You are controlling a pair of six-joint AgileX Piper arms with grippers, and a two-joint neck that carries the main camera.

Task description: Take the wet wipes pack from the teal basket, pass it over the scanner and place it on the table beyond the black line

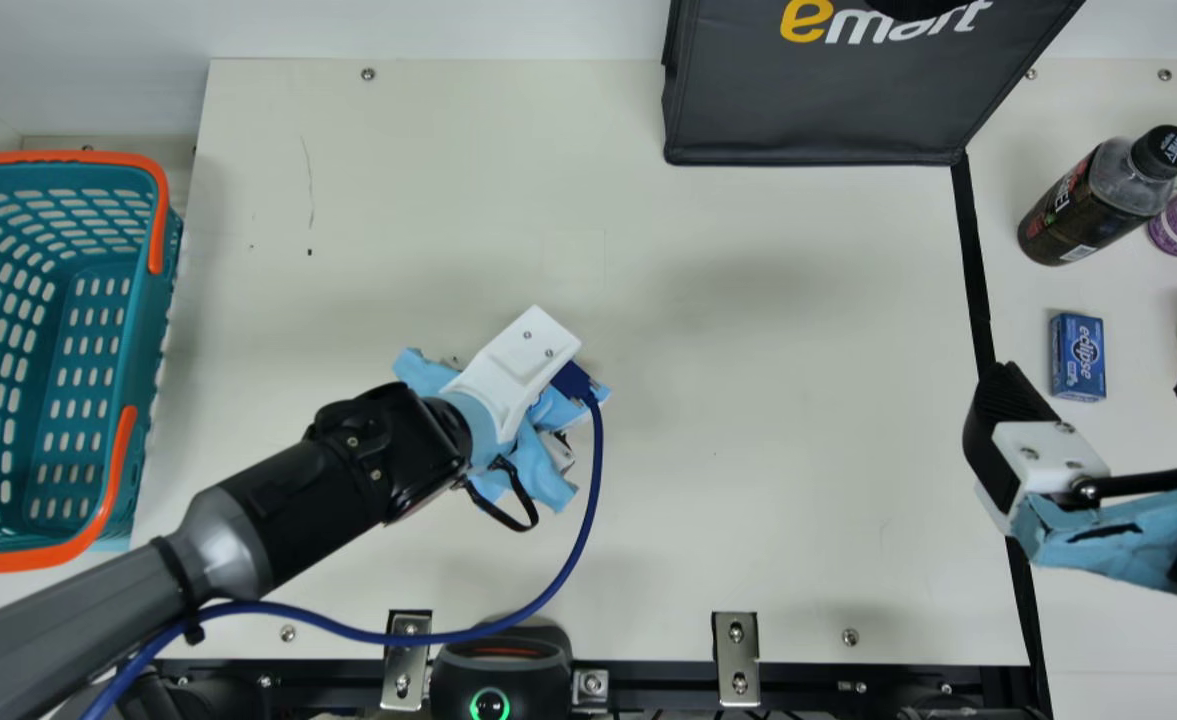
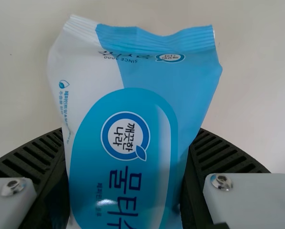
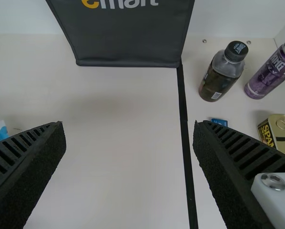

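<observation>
Left of centre over the counter (image 1: pixel 748 420), here's the left gripper (image 1: pixel 518 365), with the wet wipes pack (image 2: pixel 133 95) in its grip! Look at the left wrist view: the fingers are clamped on the pack from both sides, its blue-and-white front showing between them and its crimped end sticking out past them. From above, blue bits of wrapper poke out around the gripper; whether it touches the counter or hangs over it, I can't quite tell with the arm in the way. Either way, the pack is out of the teal basket (image 1: pixel 163 290) and on the basket's side of the black line (image 1: pixel 970 250).

Across to the right gripper (image 1: pixel 1098 385), fingers wide apart with nothing between them, one by the line and the other out past it. Down at the near edge sits the scanner (image 1: pixel 498 665), green ring glowing. Up at the far side, the dark bag (image 1: pixel 808 120) has its corner at the line. And beyond that line, quite a line-up: a dark bottle (image 1: pixel 1093 205) upright, a purple can (image 3: pixel 271 74) beside it, a small blue box (image 1: pixel 1078 355) and a yellow-and-black tin (image 3: pixel 277 133).
</observation>
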